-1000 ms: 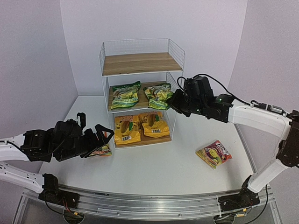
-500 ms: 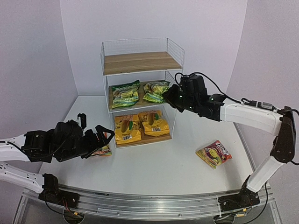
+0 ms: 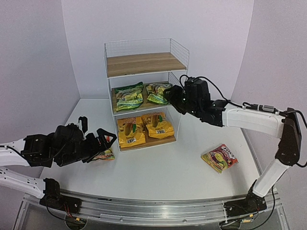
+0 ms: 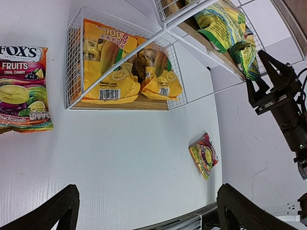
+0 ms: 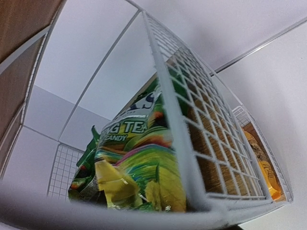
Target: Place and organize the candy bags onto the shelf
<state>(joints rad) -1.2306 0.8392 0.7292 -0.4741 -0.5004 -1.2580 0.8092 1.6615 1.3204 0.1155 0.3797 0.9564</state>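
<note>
- Top view: the right gripper [image 3: 171,96] is at the shelf's [image 3: 144,64] middle tier, against the second green bag [image 3: 157,92]; whether its jaws clamp it I cannot tell.
- Left wrist: the left gripper's [image 4: 148,203] jaws stand wide apart, one red bag [image 4: 21,88] nearby on the surface [image 4: 120,158], the other red bag [image 4: 204,155] further off.
- Right wrist: the green bag [image 5: 139,163] lies inside the mesh [image 5: 206,143]. Seating it seems the step in hand; next, a red bag needs gripping.

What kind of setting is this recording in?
Probably a lab test cell staged like a shop: bare pale walls around a white table, robot arms on a metal rail, one small shelf holding candy bags.
</note>
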